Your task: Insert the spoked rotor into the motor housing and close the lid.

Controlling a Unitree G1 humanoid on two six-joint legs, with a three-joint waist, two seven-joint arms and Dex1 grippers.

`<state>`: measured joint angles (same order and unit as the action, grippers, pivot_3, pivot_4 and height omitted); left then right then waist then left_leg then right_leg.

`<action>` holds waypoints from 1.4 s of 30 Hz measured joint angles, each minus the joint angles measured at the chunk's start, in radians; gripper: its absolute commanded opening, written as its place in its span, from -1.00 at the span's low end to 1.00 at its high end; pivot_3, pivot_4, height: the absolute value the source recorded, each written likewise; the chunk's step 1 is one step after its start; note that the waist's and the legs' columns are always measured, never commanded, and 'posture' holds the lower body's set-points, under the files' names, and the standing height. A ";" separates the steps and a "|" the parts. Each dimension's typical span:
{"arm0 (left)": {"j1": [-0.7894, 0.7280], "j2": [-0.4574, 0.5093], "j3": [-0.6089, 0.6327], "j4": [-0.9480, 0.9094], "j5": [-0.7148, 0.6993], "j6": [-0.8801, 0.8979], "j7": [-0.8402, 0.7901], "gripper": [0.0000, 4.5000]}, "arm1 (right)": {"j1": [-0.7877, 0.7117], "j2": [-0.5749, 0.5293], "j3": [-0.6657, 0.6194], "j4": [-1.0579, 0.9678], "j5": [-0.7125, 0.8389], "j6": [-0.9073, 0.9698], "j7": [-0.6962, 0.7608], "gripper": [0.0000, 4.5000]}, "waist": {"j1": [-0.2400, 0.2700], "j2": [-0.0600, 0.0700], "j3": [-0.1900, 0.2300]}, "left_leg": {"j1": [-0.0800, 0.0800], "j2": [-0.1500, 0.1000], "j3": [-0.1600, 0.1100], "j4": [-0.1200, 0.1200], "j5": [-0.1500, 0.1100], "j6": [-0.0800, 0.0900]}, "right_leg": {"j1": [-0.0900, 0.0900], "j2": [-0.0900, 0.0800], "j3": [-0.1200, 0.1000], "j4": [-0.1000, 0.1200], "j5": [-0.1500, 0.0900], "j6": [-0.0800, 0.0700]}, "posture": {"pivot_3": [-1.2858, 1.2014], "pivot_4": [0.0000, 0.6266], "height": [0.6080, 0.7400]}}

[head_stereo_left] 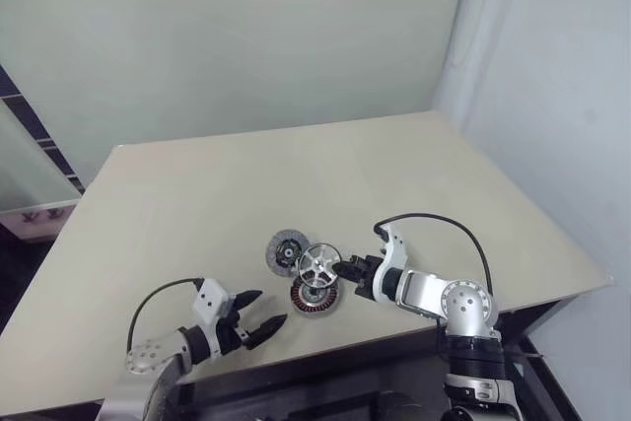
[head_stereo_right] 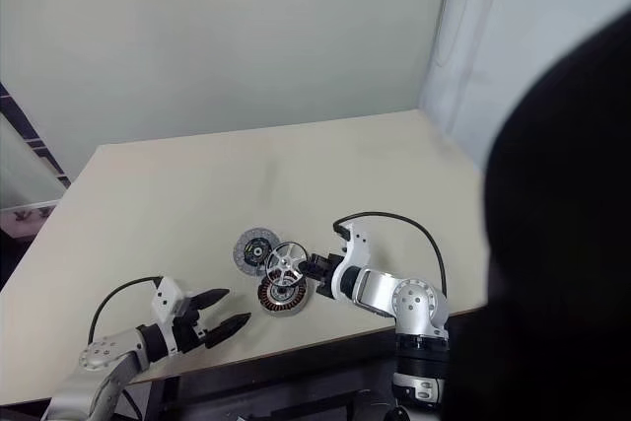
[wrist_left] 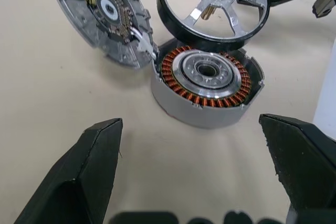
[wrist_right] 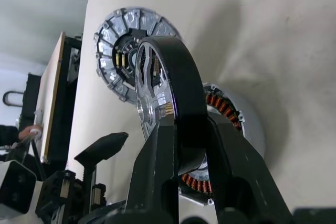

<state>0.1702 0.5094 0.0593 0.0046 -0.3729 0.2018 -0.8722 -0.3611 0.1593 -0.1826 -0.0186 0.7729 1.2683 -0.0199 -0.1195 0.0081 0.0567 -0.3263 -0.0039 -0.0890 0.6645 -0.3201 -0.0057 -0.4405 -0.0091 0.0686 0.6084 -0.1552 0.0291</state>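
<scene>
Beige worktop (head_stereo_left: 197,214): right end effector (head_stereo_left: 340,268) pinches the spoked rotor (head_stereo_left: 318,264) tilted above the motor housing (head_stereo_left: 314,297); tilted, it could jam. Left end effector (head_stereo_left: 264,315) gapes empty.

Two head cameras look forward and down from above onto a beige table (head_stereo_left: 246,194), showing both arms from a distance. The left wrist camera looks closely along its fingers at the motor housing (wrist_left: 207,85). The right wrist camera sits very close behind the spoked rotor (wrist_right: 168,87), sharing that housing.
</scene>
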 measured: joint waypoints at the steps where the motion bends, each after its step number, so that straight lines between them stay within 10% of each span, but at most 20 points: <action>1: 0.001 0.000 0.000 0.000 0.000 0.002 0.000 1.00 | 0.000 0.000 0.001 -0.002 0.000 0.003 0.000 -0.83 | 0.000 0.000 0.000 | 0.000 0.000 0.000 0.000 0.000 0.000 | 0.000 0.000 0.000 0.000 0.000 0.000 | 0.03 -1.00 1.00; 36: 0.008 -0.018 -0.005 -0.032 0.001 0.023 0.002 1.00 | 0.020 -0.030 0.142 0.035 -0.020 -0.017 0.010 -0.83 | 0.000 0.000 0.000 | 0.000 0.000 0.000 0.000 0.000 0.000 | 0.000 0.000 0.000 0.000 0.000 0.000 | 0.03 -1.00 1.00; 42: -0.007 -0.026 -0.010 -0.032 0.002 0.023 0.003 1.00 | 0.017 -0.030 0.160 0.040 -0.029 -0.029 0.030 0.11 | 0.000 -0.001 0.000 | 0.000 0.000 0.000 0.000 0.000 0.000 | 0.000 0.000 0.000 0.001 0.000 0.000 | 0.03 -1.00 1.00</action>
<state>0.1627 0.4830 0.0494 -0.0277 -0.3707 0.2251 -0.8692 -0.3442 0.1291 -0.0225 0.0216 0.7443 1.2395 0.0102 -0.1197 0.0075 0.0563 -0.3258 -0.0035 -0.0886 0.6649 -0.3200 -0.0057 -0.4403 -0.0087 0.0686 0.6090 -0.1552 0.0291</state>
